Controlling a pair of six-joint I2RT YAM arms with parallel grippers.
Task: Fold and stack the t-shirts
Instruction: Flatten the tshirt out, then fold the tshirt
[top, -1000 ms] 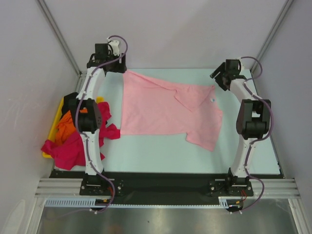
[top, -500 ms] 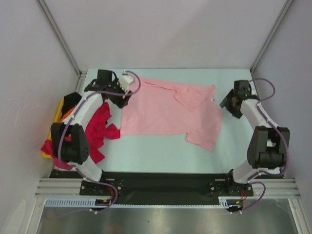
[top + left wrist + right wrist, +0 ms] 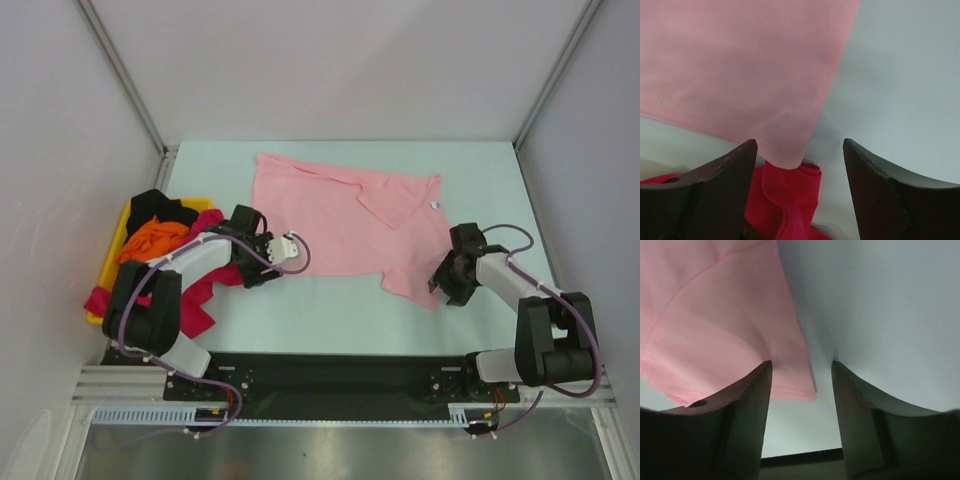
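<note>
The light pink t-shirt lies spread on the table, its far edge folded over. My left gripper is open at the shirt's near left corner, low over a magenta-red shirt that lies between the fingers. My right gripper is open at the shirt's near right corner, with the hem between the fingers. The magenta-red shirt, an orange shirt and a black shirt lie piled at the left.
A yellow tray holds the pile at the table's left edge. The pale table ends at a black strip along the front. Grey walls and frame posts close in the left, right and back.
Both arms have swung from the shirt's far corners towards the near edge. The left gripper now sits at the near left corner, the right at the near right corner. The shirt has not moved.
</note>
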